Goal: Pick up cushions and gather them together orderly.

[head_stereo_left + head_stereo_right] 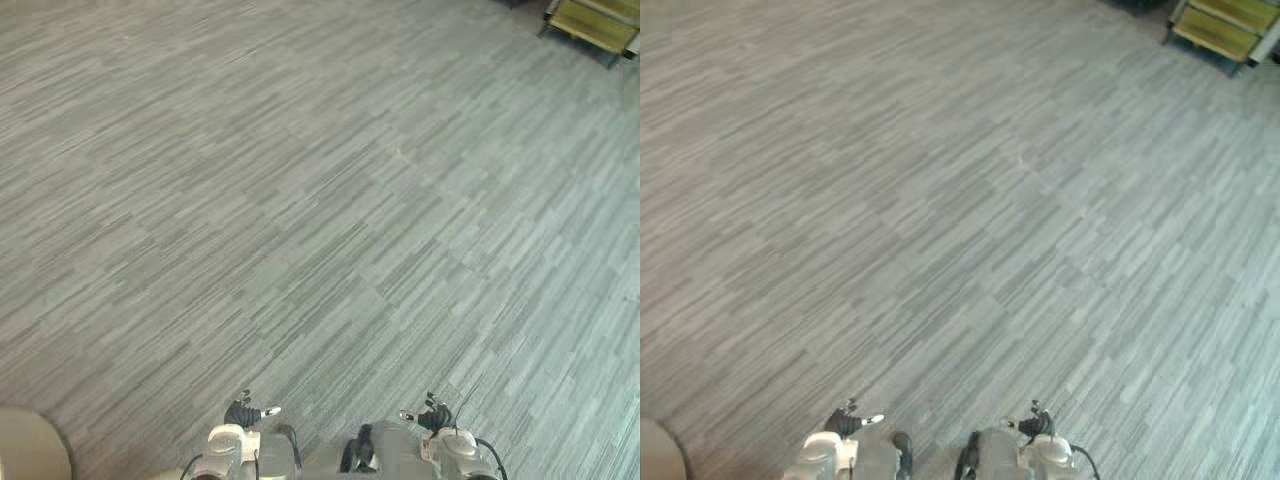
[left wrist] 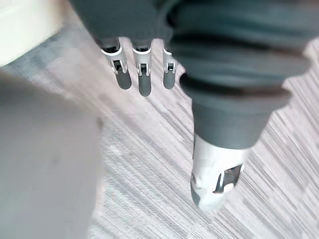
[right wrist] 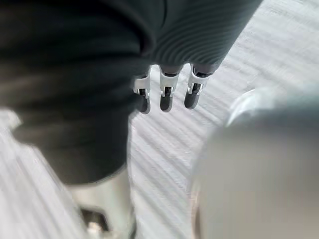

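Left hand [image 2: 144, 74] and right hand [image 3: 166, 95]: fingers straight and spread, empty, hanging over grey carpet [image 1: 320, 200]. Probable cushion [image 1: 28, 446]: beige rounded edge at lower left of left eye view, cut off by frame. Advised: turn toward it and bring it fully into view before reaching. Yellow rack [image 1: 595, 25] at upper right, cropped, identity uncertain.

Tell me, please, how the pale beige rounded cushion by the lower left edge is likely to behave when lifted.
Probably light and soft: the pale beige rounded cushion shows a curved edge. Lying flat on the grey striped carpet, it seems unlikely to roll. It may sag if gripped at one side; little of it shows.
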